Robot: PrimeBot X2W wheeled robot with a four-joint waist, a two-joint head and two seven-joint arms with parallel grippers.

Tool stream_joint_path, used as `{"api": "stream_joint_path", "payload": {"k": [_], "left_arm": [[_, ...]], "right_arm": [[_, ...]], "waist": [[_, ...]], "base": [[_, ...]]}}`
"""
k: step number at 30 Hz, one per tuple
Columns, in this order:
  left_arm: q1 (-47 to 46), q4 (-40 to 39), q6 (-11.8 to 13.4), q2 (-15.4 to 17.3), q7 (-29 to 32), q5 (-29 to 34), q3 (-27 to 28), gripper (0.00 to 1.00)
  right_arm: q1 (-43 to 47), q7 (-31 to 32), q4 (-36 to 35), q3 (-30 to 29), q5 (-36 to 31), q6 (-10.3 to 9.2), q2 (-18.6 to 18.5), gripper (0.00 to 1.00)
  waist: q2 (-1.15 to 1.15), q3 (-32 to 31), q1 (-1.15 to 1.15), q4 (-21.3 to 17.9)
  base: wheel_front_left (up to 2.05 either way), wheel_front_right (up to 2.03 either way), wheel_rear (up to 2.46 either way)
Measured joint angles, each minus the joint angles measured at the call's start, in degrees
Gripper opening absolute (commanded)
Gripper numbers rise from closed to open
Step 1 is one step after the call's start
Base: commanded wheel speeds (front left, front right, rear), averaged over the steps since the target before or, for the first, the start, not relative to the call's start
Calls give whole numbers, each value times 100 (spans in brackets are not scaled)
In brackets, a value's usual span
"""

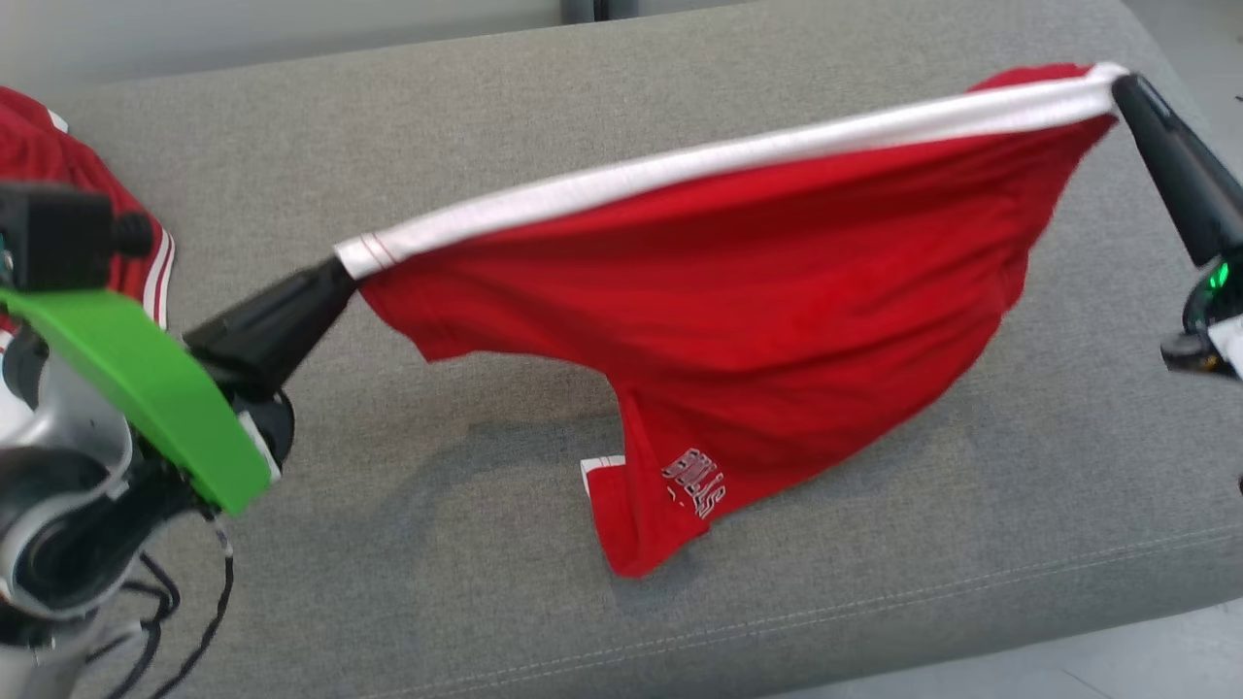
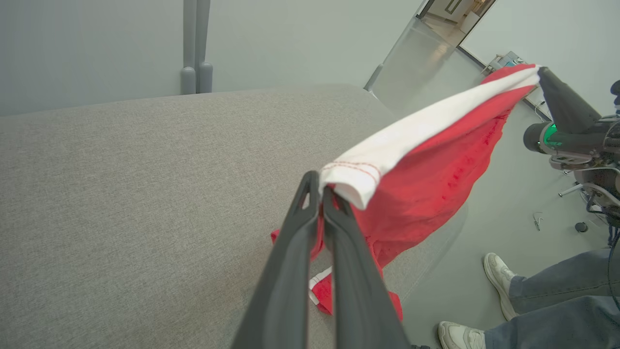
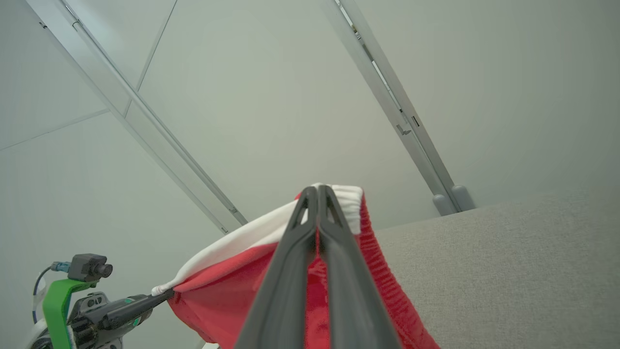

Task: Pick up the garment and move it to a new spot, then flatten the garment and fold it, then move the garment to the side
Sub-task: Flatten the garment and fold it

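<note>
Now the grey cushion spreads beneath us, and above it we hold the red shorts stretched taut by the white waistband, one leg hem drooping down to the cushion. Our left fingers are clamped tight on one waistband end, our right fingers on the other. Another red garment lies at the cushion's left edge.

So the garment is a pair of red basketball shorts, trimmed with a white waistband and printed with BULLS lettering near one leg hem. It's held up by both ends of the waistband, which is pulled out straight. The red fabric is left sagging below, with one leg rested on the grey cushion.
</note>
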Motion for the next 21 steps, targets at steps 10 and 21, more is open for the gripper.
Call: {"api": "stream_joint_path", "payload": {"k": [10,21], "left_arm": [[-2966,1842,4,-957,-450,1144,36,0],[-3999,2636,-519,-1060,-2346,2759,-193,0]], "right_arm": [[-3376,212,1386,-298,-140,-1293,1570,0],[-4552,-191,2335,282,-1101,-1168,2235,0]], "waist": [[0,794,0,148],[0,1781,0,287]], "base": [[0,0,0],[0,0,0]]}}
